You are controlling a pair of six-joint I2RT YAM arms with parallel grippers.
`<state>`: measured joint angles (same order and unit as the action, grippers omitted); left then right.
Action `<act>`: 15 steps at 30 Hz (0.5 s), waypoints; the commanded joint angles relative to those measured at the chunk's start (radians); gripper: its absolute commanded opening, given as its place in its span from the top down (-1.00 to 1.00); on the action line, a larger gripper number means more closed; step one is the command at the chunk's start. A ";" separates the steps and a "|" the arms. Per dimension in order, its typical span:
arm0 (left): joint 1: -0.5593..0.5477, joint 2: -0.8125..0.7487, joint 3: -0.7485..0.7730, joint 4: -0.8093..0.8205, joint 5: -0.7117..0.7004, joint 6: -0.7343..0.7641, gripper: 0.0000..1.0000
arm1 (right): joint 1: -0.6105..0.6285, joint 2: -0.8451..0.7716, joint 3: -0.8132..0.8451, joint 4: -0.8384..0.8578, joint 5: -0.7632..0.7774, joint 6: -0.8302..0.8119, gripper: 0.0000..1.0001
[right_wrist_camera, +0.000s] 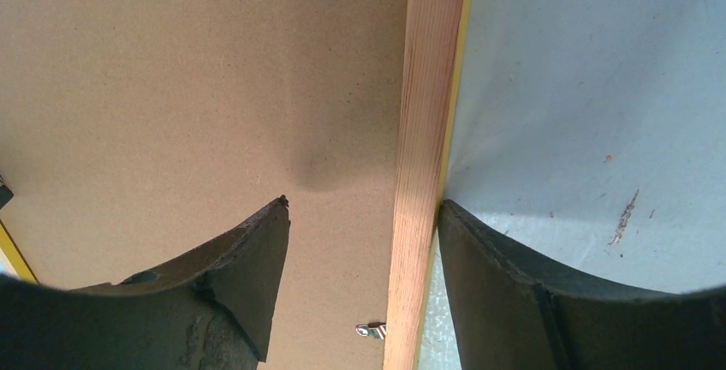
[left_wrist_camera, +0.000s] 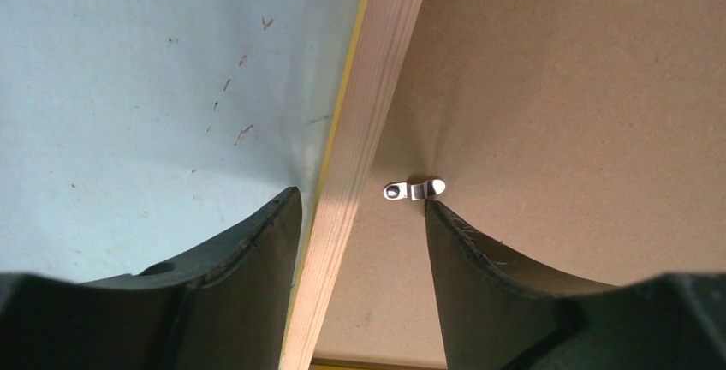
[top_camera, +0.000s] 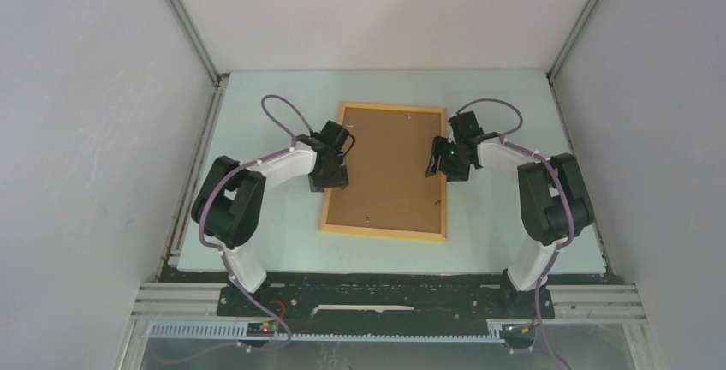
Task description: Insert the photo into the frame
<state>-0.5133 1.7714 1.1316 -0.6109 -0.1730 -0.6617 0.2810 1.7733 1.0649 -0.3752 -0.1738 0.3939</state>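
Observation:
The frame (top_camera: 383, 233), orange-yellow wood, lies flat on the table with a brown fibreboard backing sheet (top_camera: 389, 173) filling it. The photo is hidden. My left gripper (top_camera: 330, 180) is open and straddles the frame's left rail (left_wrist_camera: 368, 104): one finger over the table, the other on the backing sheet (left_wrist_camera: 556, 87) just below a small metal clip (left_wrist_camera: 414, 189). Its fingertips' midpoint is left gripper (left_wrist_camera: 360, 197). My right gripper (top_camera: 441, 164) is open astride the right rail (right_wrist_camera: 428, 87); its outer finger touches the rail's outside edge, its inner finger rests over the backing sheet (right_wrist_camera: 197, 70).
The pale blue-green table (top_camera: 257, 113) is boxed in by grey walls on the left, right and back. A second metal clip (right_wrist_camera: 372, 331) sits against the right rail, nearer than the right gripper (right_wrist_camera: 363, 201). Black base plate and aluminium rails (top_camera: 385, 301) run along the near edge.

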 commanded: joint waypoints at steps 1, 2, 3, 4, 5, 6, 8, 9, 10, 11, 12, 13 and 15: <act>-0.002 0.014 -0.001 0.049 -0.045 -0.012 -0.18 | 0.026 0.008 -0.011 0.013 -0.037 -0.007 -0.43; -0.001 0.018 0.000 0.052 -0.047 -0.023 -0.12 | 0.027 0.008 -0.011 0.013 -0.035 -0.007 -0.43; -0.001 0.021 -0.001 0.055 -0.049 -0.027 -0.09 | 0.027 0.011 -0.012 0.013 -0.036 -0.007 -0.43; -0.001 0.025 -0.001 0.056 -0.053 -0.033 -0.05 | 0.026 0.011 -0.012 0.014 -0.039 -0.007 -0.43; 0.000 0.027 -0.003 0.057 -0.057 -0.039 -0.01 | 0.026 0.011 -0.012 0.013 -0.042 -0.007 -0.43; 0.003 0.028 -0.008 0.064 -0.059 -0.046 0.01 | 0.027 0.010 -0.013 0.015 -0.042 -0.007 -0.43; 0.012 0.024 -0.031 0.093 -0.046 -0.066 0.03 | 0.029 0.009 -0.012 0.015 -0.040 -0.009 -0.43; 0.019 0.022 -0.042 0.109 -0.036 -0.081 0.04 | 0.029 0.009 -0.012 0.015 -0.040 -0.009 -0.43; 0.026 0.019 -0.055 0.126 -0.018 -0.095 0.05 | 0.029 0.011 -0.011 0.015 -0.041 -0.008 -0.43; 0.033 0.016 -0.065 0.145 -0.010 -0.112 0.07 | 0.029 0.011 -0.012 0.015 -0.042 -0.007 -0.43; 0.040 0.014 -0.078 0.163 -0.002 -0.130 0.09 | 0.030 0.010 -0.012 0.016 -0.044 -0.007 -0.43; 0.046 0.010 -0.091 0.185 0.007 -0.146 0.10 | 0.031 0.009 -0.012 0.016 -0.044 -0.008 -0.43; 0.055 0.004 -0.107 0.218 0.018 -0.180 0.09 | 0.032 0.013 -0.011 0.018 -0.043 -0.008 -0.43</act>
<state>-0.4820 1.7615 1.0927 -0.5339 -0.1623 -0.7387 0.2882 1.7733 1.0649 -0.3737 -0.1738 0.3908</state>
